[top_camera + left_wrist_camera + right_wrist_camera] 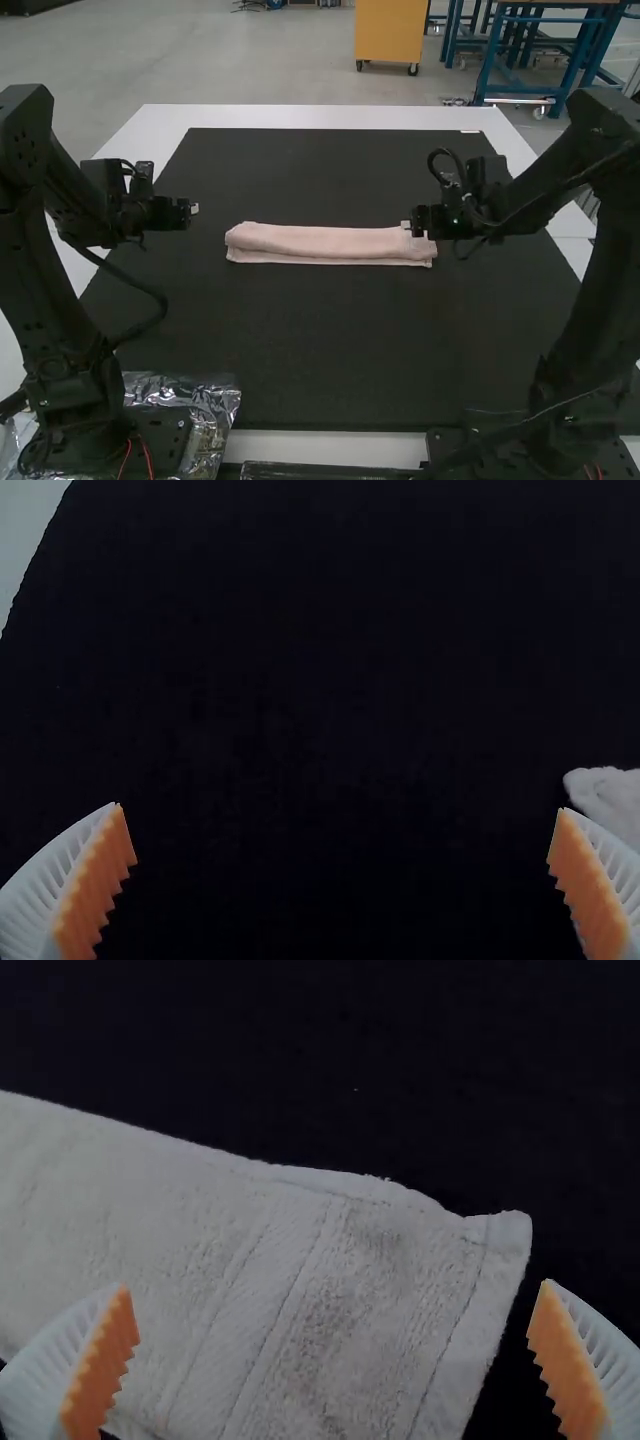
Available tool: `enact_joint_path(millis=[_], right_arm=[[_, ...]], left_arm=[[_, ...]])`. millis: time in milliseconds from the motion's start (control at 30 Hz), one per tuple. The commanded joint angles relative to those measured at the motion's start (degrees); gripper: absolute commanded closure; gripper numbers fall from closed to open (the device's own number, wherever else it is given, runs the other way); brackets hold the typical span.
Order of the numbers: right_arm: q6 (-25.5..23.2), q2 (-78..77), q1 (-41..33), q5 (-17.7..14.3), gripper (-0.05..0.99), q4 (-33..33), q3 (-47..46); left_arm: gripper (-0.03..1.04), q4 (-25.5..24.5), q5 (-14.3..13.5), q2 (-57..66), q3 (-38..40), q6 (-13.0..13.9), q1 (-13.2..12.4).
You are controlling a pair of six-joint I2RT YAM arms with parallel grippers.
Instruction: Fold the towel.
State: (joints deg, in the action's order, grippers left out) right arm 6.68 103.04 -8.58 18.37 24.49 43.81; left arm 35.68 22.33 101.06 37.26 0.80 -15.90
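Note:
The pink towel point(330, 243) lies folded into a long narrow strip across the middle of the black mat. My left gripper point(194, 209) is to the left of the strip's left end, apart from it. In the left wrist view that gripper point(340, 830) is open with nothing between its fingers, and a bit of towel point(612, 798) lies beyond one finger. At the strip's right end is my right gripper point(408, 226). The right wrist view has the right gripper point(335, 1310) open over the towel's end point(330, 1290), where a hem and woven bands run across.
The black mat point(330, 340) covers most of the white table point(300, 117). Crumpled clear plastic point(212, 400) lies by the left arm's base at the near edge.

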Motion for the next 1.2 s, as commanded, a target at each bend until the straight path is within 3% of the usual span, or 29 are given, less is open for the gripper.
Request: enact_joint_path(millis=[0, 367, 433, 467, 500, 633, 933, 1167], right_arm=[[1.1, 0.4, -0.3, -1.5, 0.04, 0.8, 0.6], [1.7, 7.0, -0.6, -1.5, 0.04, 2.8, 0.1], [1.7, 8.4, -0.6, -1.4, 0.08, 3.2, 0.0], [1.7, 9.2, -0.6, -1.4, 0.14, 3.5, -0.3], [1.8, 10.1, -0.6, -1.1, 0.27, 3.5, -0.5], [2.0, 13.2, -0.7, 1.3, 0.93, 3.6, -1.2], [1.8, 5.3, 5.4, 4.1, 0.96, 1.1, -2.6], [6.5, -4.2, 13.7, 4.7, 0.96, -8.5, 0.7]], left_arm=[[0.04, 0.5, 0.4, -1.7, -0.2, 0.3, -0.2], [0.04, 0.5, 0.4, -1.8, -0.2, 1.0, -0.2], [0.04, 0.5, 0.4, -1.7, -0.2, 1.0, -0.2], [0.04, 0.5, 0.4, -1.7, -0.2, 1.0, -0.2], [0.04, 0.5, 0.4, -1.7, -0.3, 1.0, -0.2], [0.04, 0.5, 0.5, -1.7, -0.3, 1.0, -0.3], [0.04, 0.0, 0.5, -1.8, -0.3, 1.0, -0.5], [0.04, 0.1, 0.5, -2.4, -0.3, 1.0, -0.3]])
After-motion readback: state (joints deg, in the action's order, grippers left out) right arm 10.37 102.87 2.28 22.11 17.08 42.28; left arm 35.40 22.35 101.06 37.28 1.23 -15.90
